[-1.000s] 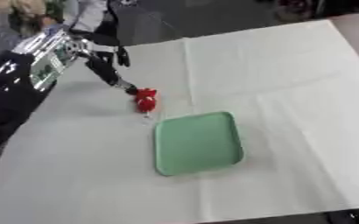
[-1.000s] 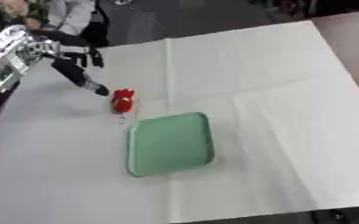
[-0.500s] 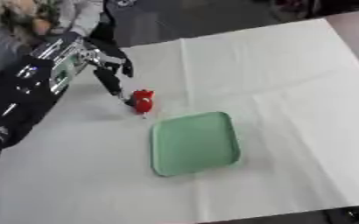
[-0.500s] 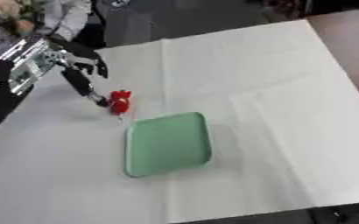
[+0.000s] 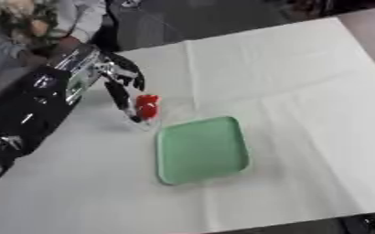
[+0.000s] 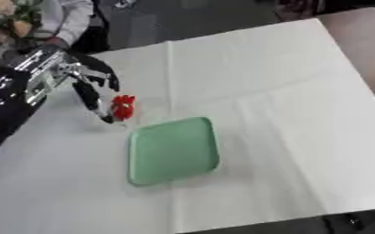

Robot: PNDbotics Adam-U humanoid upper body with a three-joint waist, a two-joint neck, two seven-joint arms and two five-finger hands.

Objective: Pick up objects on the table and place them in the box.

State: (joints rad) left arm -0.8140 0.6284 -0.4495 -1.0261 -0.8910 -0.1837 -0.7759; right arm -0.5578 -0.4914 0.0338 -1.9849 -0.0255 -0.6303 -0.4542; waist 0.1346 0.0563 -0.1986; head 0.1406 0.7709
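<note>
I'm easing L hand (image 5: 119,80) down beside the red obj (image 5: 147,106); since a sec ago the arm's swung nearer, fingers splayed, one long finger touching its left side, nothing gripped yet. Obj sitting on white cloth (image 5: 302,91), just off green tray (image 5: 202,149). R-eye view's showing the finger-obj gap clearer. R hand not showing.
</note>
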